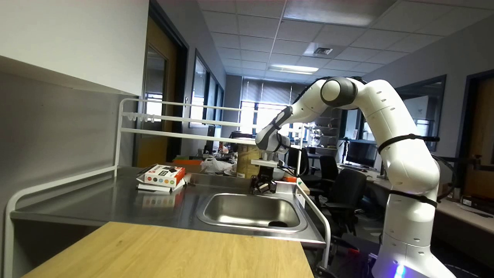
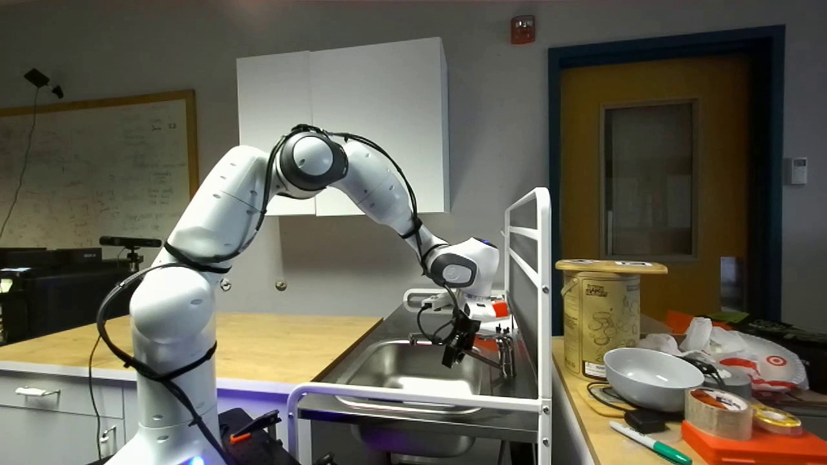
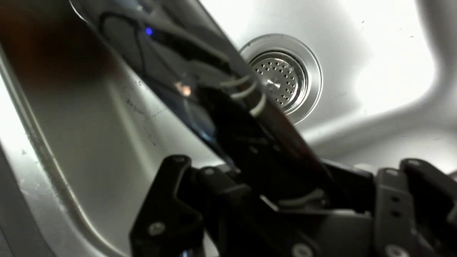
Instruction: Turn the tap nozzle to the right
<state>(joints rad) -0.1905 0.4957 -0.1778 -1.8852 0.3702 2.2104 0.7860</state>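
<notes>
1. Wooden worktop [image 1: 173,251] lies nearest the camera in an exterior view, with the sink [image 1: 243,210] just beyond.
2. Tap nozzle [image 3: 210,96]: located above the sink; in an exterior view it reaches from the upright tap body [image 2: 507,354] to the gripper [image 2: 450,359], which is at its outer end.
3. Wrist view: nozzle's long axis runs diagonally from upper left down to the fingers [image 3: 214,184], overlapping them. Actual contact not verifiable.
4. Fingers: drawn together; nothing confirmed as pinched between them.
5. Assessment: the push should go across that axis, swinging the outer end rightward; slipping off the smooth metal is the likely fault.
</notes>
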